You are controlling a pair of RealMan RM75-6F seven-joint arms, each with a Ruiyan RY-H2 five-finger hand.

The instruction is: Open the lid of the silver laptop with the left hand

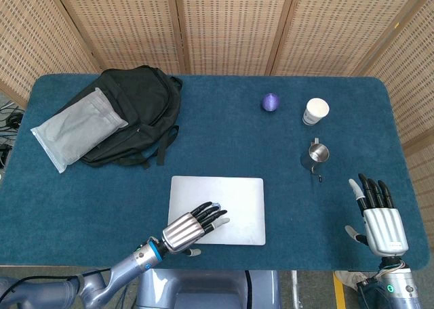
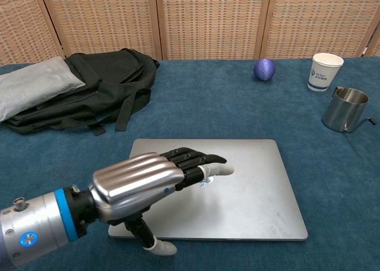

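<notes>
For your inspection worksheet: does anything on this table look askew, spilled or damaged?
Nothing stands out. The closed silver laptop lies flat and square, the white paper cup and steel jug stand upright, nothing spilled.

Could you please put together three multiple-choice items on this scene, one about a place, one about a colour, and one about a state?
1. Where is the left hand?
A. Over the near left part of the silver laptop
B. On the black backpack
C. Beside the paper cup

2. What colour is the small ball at the far side of the table?
A. Red
B. Purple
C. Yellow

3. What state is the laptop's lid in?
A. Fully open
B. Half raised
C. Closed flat

Answers: 1 A, the head view shows the fingers stretched over the lid near its front left corner. 2 B, the ball is purple in both views. 3 C, the chest view shows the lid lying flat on the base.
</notes>
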